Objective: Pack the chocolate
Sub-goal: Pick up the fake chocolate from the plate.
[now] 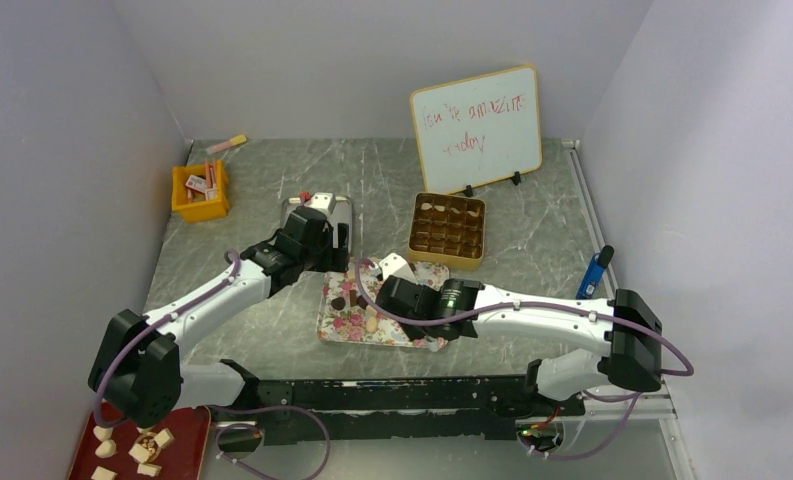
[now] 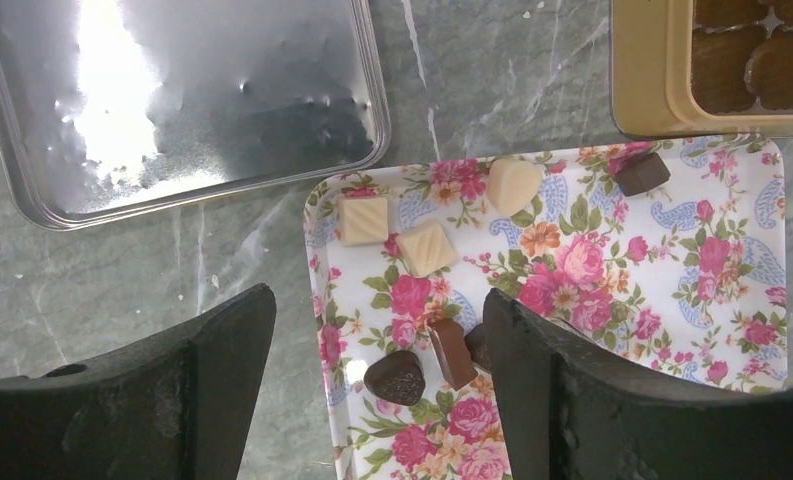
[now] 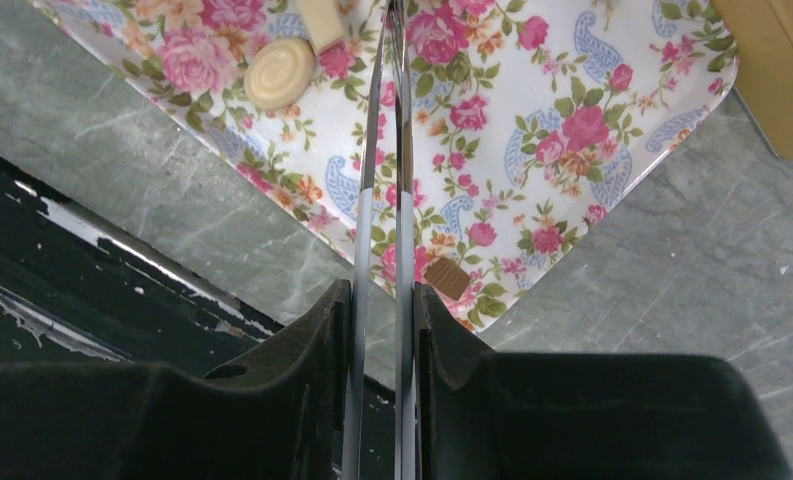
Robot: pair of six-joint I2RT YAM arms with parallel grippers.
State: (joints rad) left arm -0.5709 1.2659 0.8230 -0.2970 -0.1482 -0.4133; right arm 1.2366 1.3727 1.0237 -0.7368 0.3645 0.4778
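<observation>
A whiteboard [image 1: 477, 128] with red handwriting leans upright against the back wall [image 1: 322, 60], which is plain, pale and grey-white. Left of the whiteboard and right of it, a left wall [image 1: 52, 180] and a right wall [image 1: 712, 150] of the same tone close the space in. In front of the whiteboard lies a grey marbled table [image 1: 272, 180]. A metal rail [image 1: 582, 200] runs along the table's edge just right of the whiteboard. Far left of the whiteboard sits a yellow bin [image 1: 200, 192]. The light is soft and even.
</observation>
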